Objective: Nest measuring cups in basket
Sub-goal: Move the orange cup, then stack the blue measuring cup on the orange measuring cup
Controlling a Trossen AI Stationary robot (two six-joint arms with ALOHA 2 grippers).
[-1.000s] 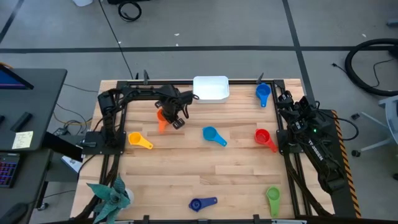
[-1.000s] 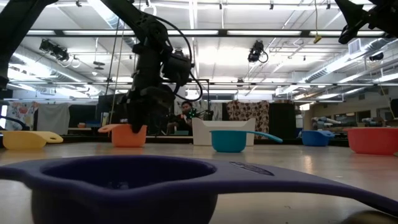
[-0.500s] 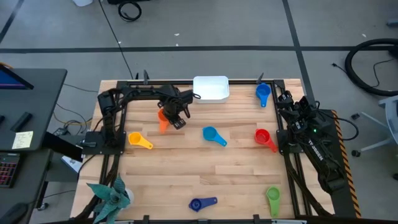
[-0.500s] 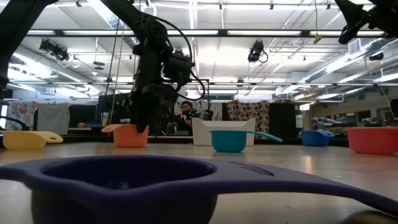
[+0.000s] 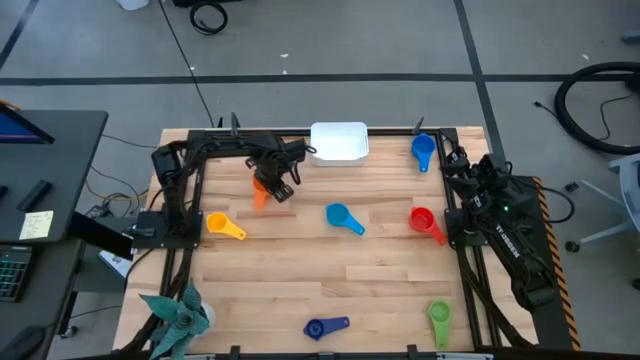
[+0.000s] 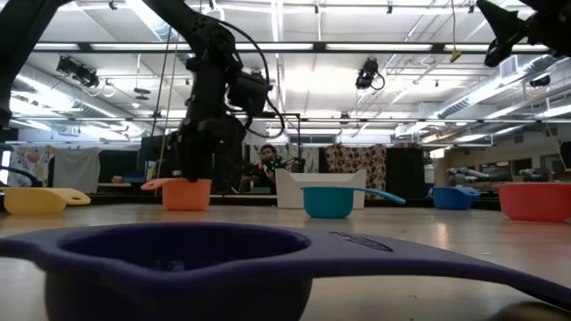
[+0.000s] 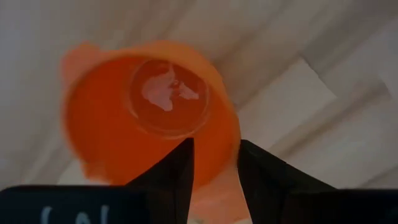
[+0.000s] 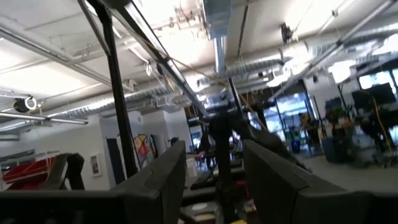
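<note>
The orange measuring cup (image 5: 261, 191) stands upright on the table, left of the white basket (image 5: 339, 142); its bottom is on the wood (image 6: 186, 193). My left gripper (image 5: 276, 180) points down over it, open. In the left wrist view, one finger is over the bowl and the other outside the wall (image 7: 217, 163). In the low view the fingertips (image 6: 198, 175) end about level with the rim. My right gripper (image 8: 213, 155) is open and holds nothing; it is parked at the table's right edge (image 5: 468, 168) and points up at the ceiling.
Loose cups lie on the table: yellow (image 5: 223, 226), light blue (image 5: 343, 217), red (image 5: 425, 222), medium blue (image 5: 422, 150) at the far right, dark blue (image 5: 325, 327) and green (image 5: 439, 318) near the front edge. A teal plant (image 5: 178, 315) stands at the near left corner.
My left gripper has risen a little and shifted slightly toward the table's far side. Its fingertips reached down into the orange cup before and now end at about rim height. The cup stays standing on the table.
</note>
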